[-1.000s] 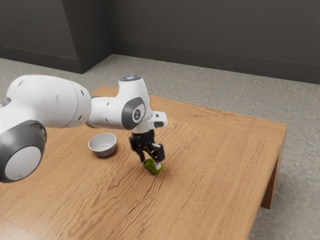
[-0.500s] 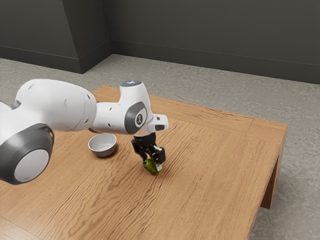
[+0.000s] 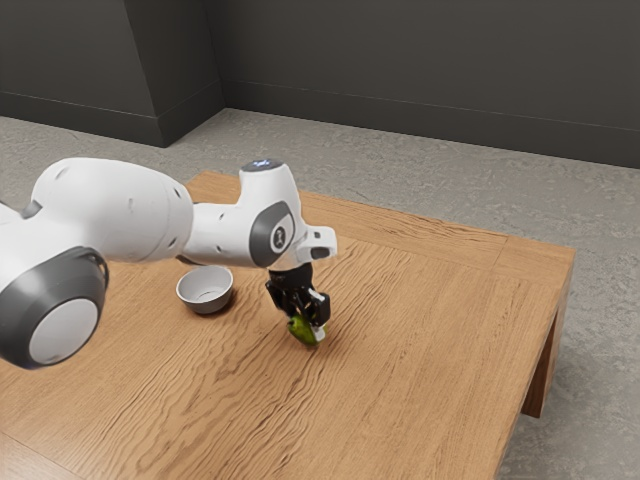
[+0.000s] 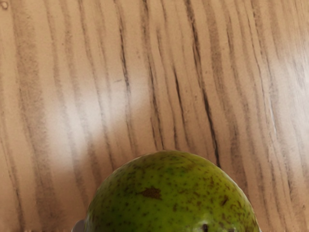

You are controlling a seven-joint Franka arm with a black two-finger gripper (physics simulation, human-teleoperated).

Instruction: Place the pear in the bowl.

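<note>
In the exterior view my gripper points down at the table, shut on the green pear, one finger against each side of it. The pear is low at the tabletop; whether it touches the wood I cannot tell. In the wrist view the speckled pear lies just under the hand, with a sliver of a pale fingertip against its side. A grey round bowl stands upright on the table, toward the exterior view's left from the gripper, apart from the pear.
The wooden table reaches well past the pear toward the exterior view's right, where its edge drops to the grey floor. My forearm passes over the table behind the bowl.
The hand has sunk slightly around the pear, and the fingers have drawn together from both sides onto it. The bowl has stayed where it was.
</note>
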